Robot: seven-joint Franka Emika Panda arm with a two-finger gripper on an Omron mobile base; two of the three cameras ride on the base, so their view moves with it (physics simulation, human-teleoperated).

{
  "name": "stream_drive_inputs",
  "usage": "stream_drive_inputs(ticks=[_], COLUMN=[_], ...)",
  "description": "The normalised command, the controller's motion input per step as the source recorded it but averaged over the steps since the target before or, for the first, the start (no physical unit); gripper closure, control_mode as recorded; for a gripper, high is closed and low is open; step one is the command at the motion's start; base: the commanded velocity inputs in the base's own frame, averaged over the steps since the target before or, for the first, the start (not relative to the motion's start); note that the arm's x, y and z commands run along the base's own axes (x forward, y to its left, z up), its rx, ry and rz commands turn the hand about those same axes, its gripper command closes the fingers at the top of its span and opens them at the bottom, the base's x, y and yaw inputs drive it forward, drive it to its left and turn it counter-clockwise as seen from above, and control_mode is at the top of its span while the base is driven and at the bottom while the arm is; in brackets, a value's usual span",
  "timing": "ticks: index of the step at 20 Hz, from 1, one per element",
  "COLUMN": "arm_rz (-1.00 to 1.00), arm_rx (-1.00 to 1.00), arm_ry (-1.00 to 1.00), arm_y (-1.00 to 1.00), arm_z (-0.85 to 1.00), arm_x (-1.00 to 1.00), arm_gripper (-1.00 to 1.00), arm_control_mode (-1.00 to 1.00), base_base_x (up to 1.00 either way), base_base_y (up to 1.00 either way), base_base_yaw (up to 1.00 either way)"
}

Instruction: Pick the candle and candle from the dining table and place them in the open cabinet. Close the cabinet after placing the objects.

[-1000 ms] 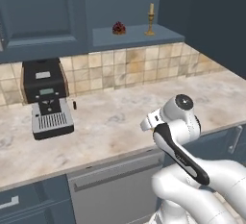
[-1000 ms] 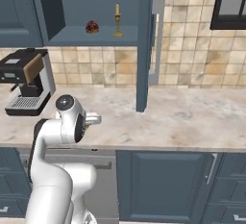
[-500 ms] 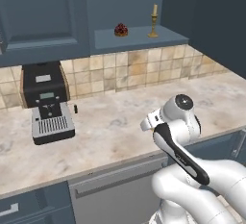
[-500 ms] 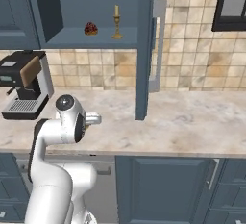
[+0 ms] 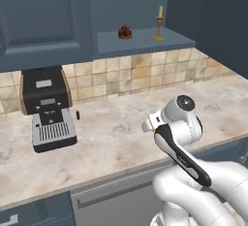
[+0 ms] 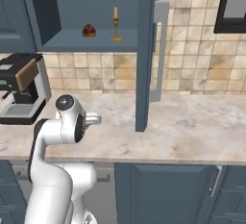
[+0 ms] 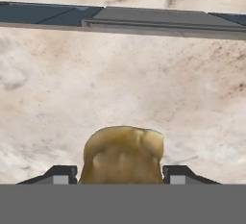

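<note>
In the hand view a squat yellow-gold candle [image 7: 122,158] sits between my two dark fingertips, and my gripper [image 7: 120,174] is shut on it above a beige marbled top. The thin cream candle [image 5: 159,24] [image 6: 116,25] on its brass candlestick stands on the shelf of the open cabinet [image 5: 145,40] [image 6: 72,45]. The cabinet's door [image 6: 146,50] stands swung out, edge-on, with a vertical silver handle [image 6: 161,50]. My folded arm [image 5: 179,123] [image 6: 67,122] hangs over the counter's front edge. The dining table is out of view.
A small dark red lump [image 5: 125,32] [image 6: 89,30] lies on the same shelf, left of the candlestick. A black coffee machine [image 5: 48,111] [image 6: 19,93] stands on the counter [image 5: 111,133] at the left. Drawer fronts run below the counter edge.
The whole picture has shifted a little in both base views, so the base has driven. The arm keeps the same folded pose and the same grip.
</note>
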Motion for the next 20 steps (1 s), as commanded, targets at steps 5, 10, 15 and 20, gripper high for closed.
stream_drive_inputs(ticks=[5,10,15,20], arm_rz=[0.0,0.0,0.05,0.1], arm_rx=[0.0,0.0,0.0,0.0], arm_ry=[0.0,0.0,-0.01,-0.08], arm_y=[0.0,0.0,0.0,0.0], arm_z=[0.0,0.0,0.0,0.35], arm_x=[0.0,0.0,-0.01,-0.07], arm_gripper=[1.0,1.0,1.0,1.0], arm_control_mode=[1.0,1.0,-1.0,-1.0], base_base_x=[0.14,0.0,-0.03,0.0], base_base_y=[0.0,0.0,0.0,0.0], base_base_yaw=[0.0,0.0,0.04,0.0])
